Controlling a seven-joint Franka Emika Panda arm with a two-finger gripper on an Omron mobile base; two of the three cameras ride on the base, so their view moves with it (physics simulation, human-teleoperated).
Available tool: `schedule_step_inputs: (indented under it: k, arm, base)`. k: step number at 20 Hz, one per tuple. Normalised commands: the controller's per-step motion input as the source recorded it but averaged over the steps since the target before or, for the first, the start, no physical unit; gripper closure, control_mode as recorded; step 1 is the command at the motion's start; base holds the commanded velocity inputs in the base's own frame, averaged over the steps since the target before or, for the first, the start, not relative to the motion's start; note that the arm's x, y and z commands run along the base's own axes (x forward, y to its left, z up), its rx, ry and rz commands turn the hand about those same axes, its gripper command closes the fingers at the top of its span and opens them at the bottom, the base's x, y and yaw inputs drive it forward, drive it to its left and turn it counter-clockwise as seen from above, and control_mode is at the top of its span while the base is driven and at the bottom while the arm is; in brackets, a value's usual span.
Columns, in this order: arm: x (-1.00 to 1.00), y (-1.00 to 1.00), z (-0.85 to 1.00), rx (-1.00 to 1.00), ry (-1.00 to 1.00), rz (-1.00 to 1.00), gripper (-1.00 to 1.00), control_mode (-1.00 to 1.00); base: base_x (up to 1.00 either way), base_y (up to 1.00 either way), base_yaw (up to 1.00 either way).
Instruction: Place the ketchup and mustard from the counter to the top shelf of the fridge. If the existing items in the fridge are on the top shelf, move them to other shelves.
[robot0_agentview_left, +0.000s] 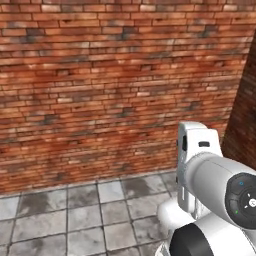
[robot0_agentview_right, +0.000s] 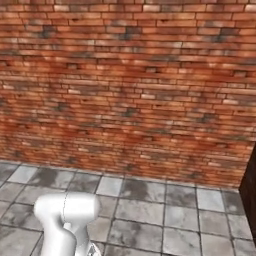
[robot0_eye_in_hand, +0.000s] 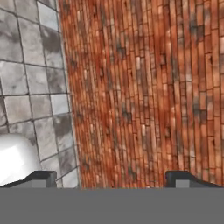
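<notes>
Brick wall (robot0_agentview_left: 110, 85): rough matt red-brown brick, darker patches, dark mortar lines. Floor (robot0_agentview_left: 75, 220) at 6 o'clock below wall: grey stone tiles, mottled, matt, dark thin joints. Arm (robot0_agentview_left: 210, 175) at 4 o'clock: smooth white shell, slight gloss, dark matt joint cap. Fingertips (robot0_eye_in_hand: 39, 178): dark, matt.

The brick wall (robot0_agentview_left: 110, 85) is red-orange and rust, laid in long courses with dark mortar lines, and darker, sooty bricks are scattered through it. At the wall's right end a second wall face (robot0_agentview_left: 246, 125) turns the corner in deep brown-red shadow. Below the wall, the floor (robot0_agentview_right: 165, 210) is square stone tiles in mottled grey, some pale, some smudged almost charcoal, with dark grout between them. In front of the wall the arm (robot0_agentview_left: 210, 185) is glossy white with black joints. In the hand view the fingertips (robot0_eye_in_hand: 39, 178) are dark against the bricks.
</notes>
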Motion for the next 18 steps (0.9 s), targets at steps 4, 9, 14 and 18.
schedule_step_inputs:
  k: [4,9,14,18]
  arm:
    - [0.00,0.00,0.00,0.00,0.00,0.00,-1.00,1.00]
    - [0.00,0.00,0.00,0.00,0.00,0.00,-1.00,1.00]
    - [0.00,0.00,0.00,0.00,0.00,0.00,-1.00,1.00]
    - [0.00,0.00,0.00,0.00,0.00,0.00,-1.00,1.00]
  base:
    - [1.00,0.08,0.22]
    - [1.00,0.00,0.61]
    - [1.00,0.00,0.70]
    - [0.95,-0.09,0.80]
